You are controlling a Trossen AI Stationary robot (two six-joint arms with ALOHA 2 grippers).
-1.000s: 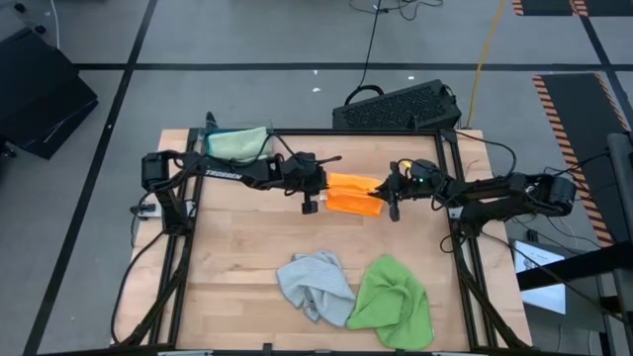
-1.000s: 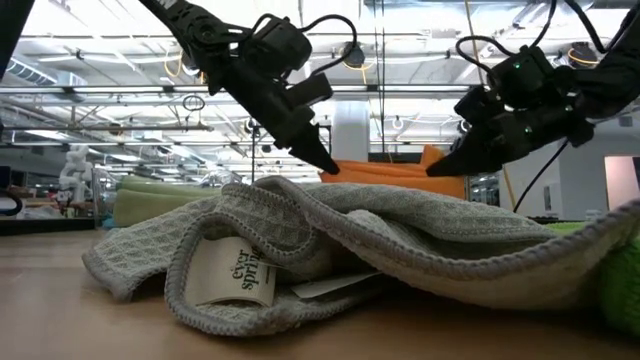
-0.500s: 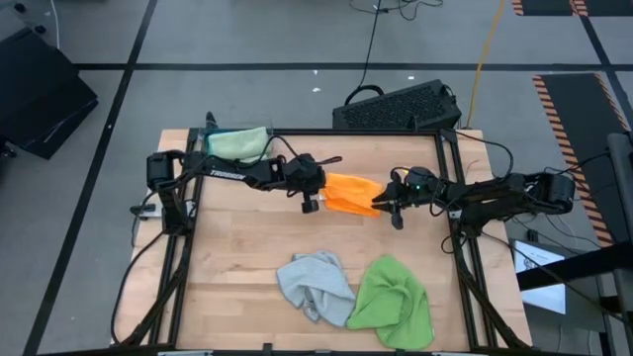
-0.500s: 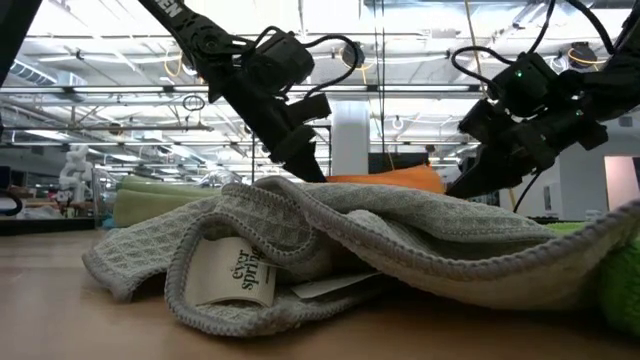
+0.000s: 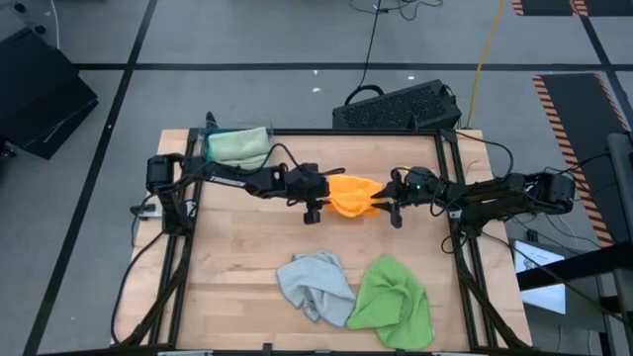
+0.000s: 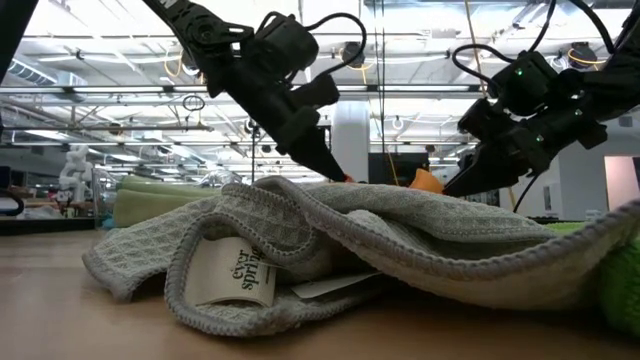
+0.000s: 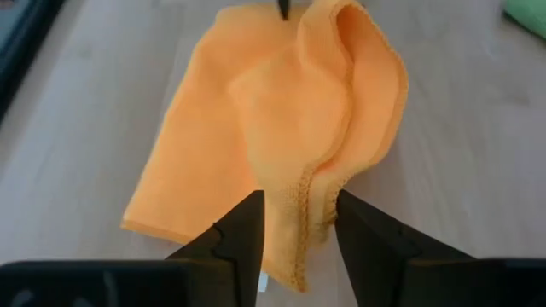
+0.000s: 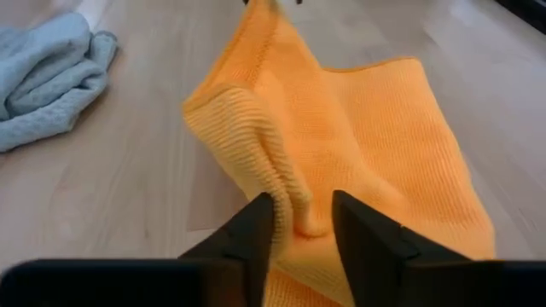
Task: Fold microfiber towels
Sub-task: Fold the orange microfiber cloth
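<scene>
Bright orange towel (image 5: 354,195) at mid-table, finely ribbed weave, stitched hem the same orange. Light grey towel (image 5: 315,284) near the front edge, waffle-textured, with a white label printed in dark script. Vivid green towel (image 5: 393,300) just right of it. Pale sage green towel (image 5: 237,145) at the far left corner. Table (image 5: 237,247) of pale wood grain, framed in black. Both arms and pincers black.
</scene>
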